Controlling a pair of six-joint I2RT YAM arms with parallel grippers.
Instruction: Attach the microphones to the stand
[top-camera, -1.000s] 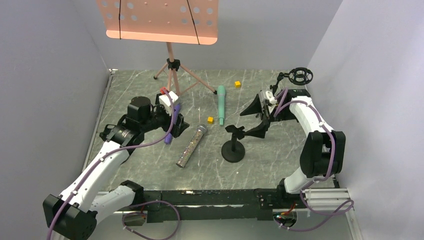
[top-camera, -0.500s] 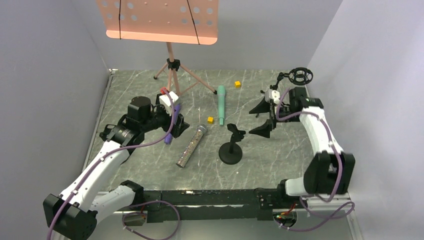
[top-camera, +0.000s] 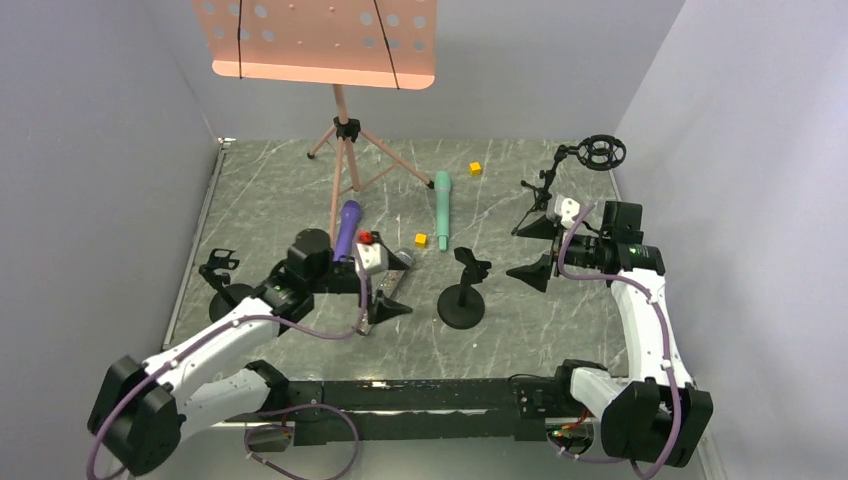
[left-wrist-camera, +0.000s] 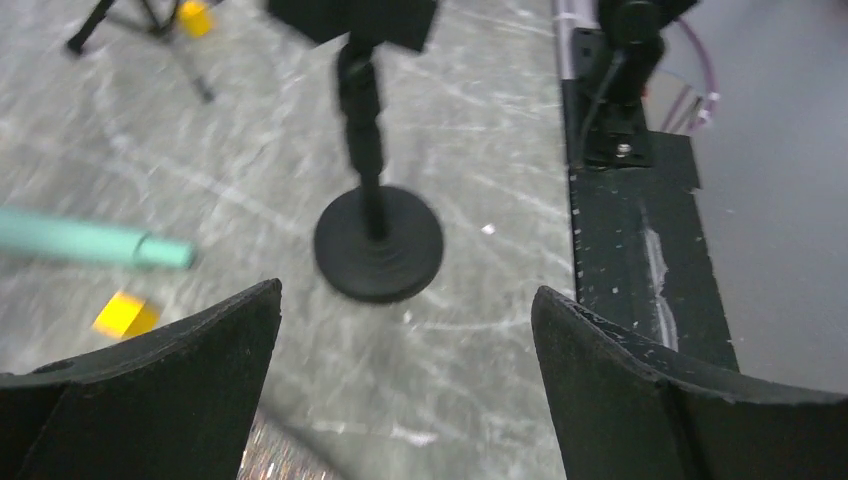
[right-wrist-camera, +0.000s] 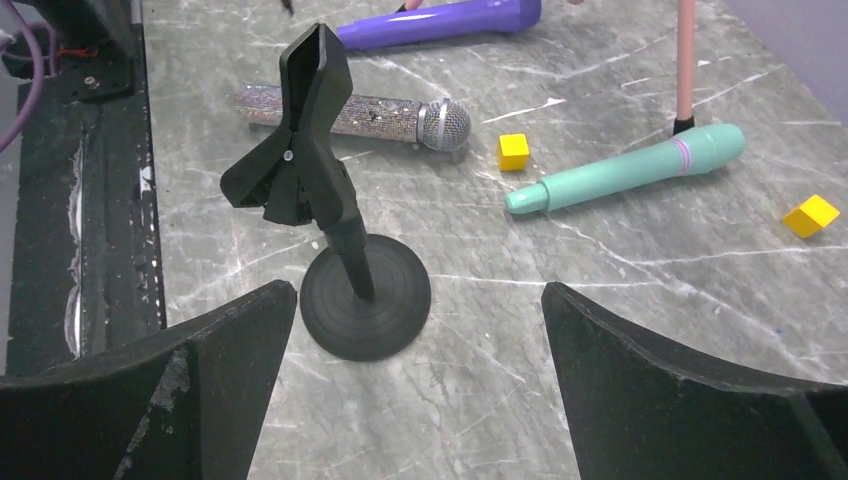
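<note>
A: Left fingers (left-wrist-camera: 150, 390), state?
B: Spread wide. They sit over the glitter mic (right-wrist-camera: 340, 110), with its body showing between them. Can't tell how high, or if there's contact. The mic lies flat on the worktop (top-camera: 280, 190), just left of the stand (right-wrist-camera: 345, 240).
A: Right fingers (right-wrist-camera: 680, 400)?
B: Wide too, holding nothing. They're right of the stand, aimed at it, apart from it.
A: The stand?
B: Upright on its round base, mid-worktop toward the front. Clip is tilted, no mic in it yet.
A: Other mics?
B: Purple mic (top-camera: 346, 228) lies flat behind the left arm, near the pink music stand's (top-camera: 340, 130) legs. Teal mic (top-camera: 442, 210) lies flat behind the stand, head toward the back wall.
A: Anything else?
B: Two yellow cubes. One (top-camera: 421, 240) is between the teal mic's tail and the glitter mic's head, the other (top-camera: 476, 168) is further back. Shock-mount stand (top-camera: 598, 153) in the far right corner. Small black stand (top-camera: 222, 285) at the left edge.
</note>
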